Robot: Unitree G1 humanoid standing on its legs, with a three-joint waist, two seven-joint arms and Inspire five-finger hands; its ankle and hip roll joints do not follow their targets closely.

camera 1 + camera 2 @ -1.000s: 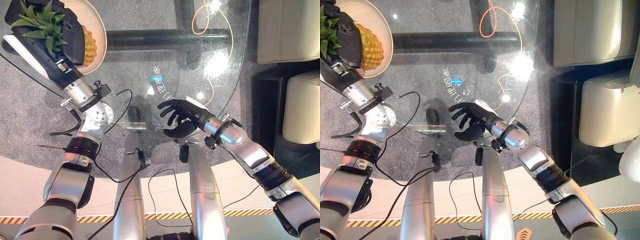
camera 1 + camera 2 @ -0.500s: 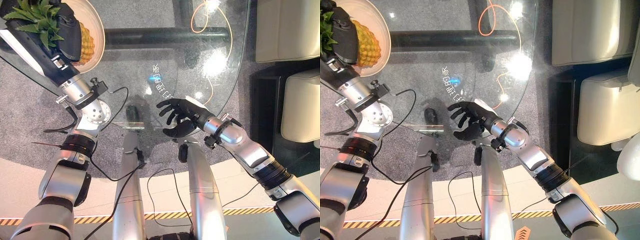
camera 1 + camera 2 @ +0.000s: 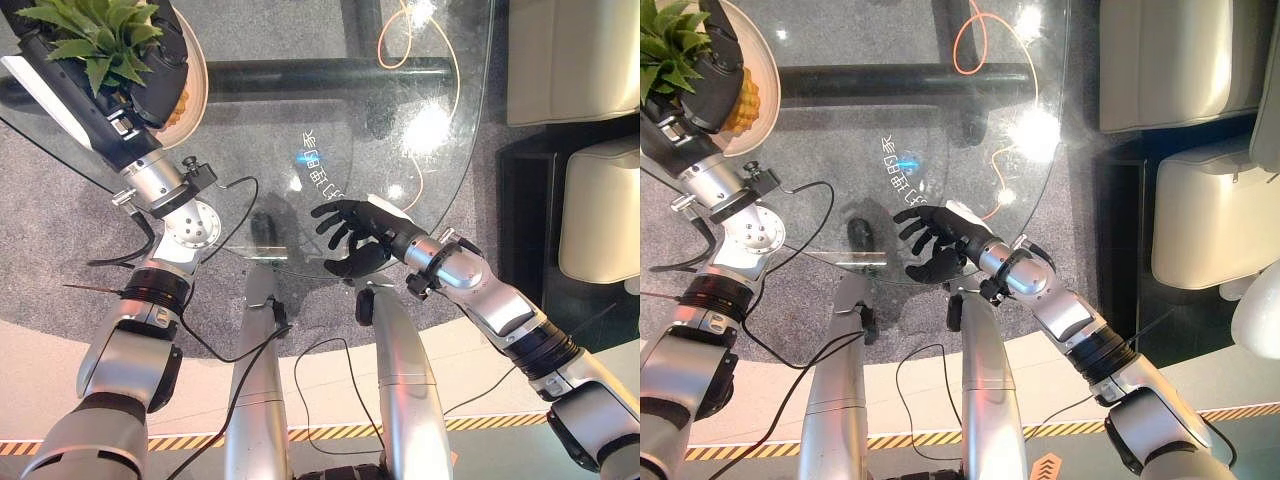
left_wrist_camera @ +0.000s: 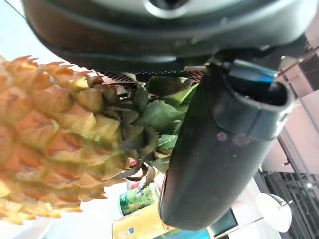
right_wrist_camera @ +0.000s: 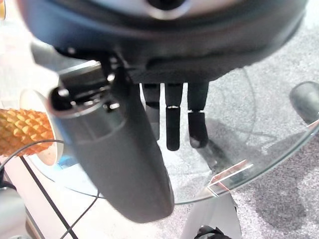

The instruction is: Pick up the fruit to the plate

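Pineapple (image 3: 740, 100) sits on the plate, your left hand (image 3: 150, 75) open around its leaves; your right hand (image 3: 355, 235) hovers open above the glass surface (image 3: 330, 120).

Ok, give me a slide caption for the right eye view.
Left hand open around the leaves of the pineapple on the plate; right hand open above the glass table.

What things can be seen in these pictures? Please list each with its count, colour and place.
pineapple: one, yellow-orange body with green leaves, on the plate at the table's far left
plate: one, cream, far left of the table
glass table: one, clear, round-edged, in front of the robot
cable: one, orange, looped beneath the glass
seats: cream, to the right of the table
left hand: dark, open around the pineapple's leaves
right hand: dark, fingers relaxed, holding nothing, at the table's near edge
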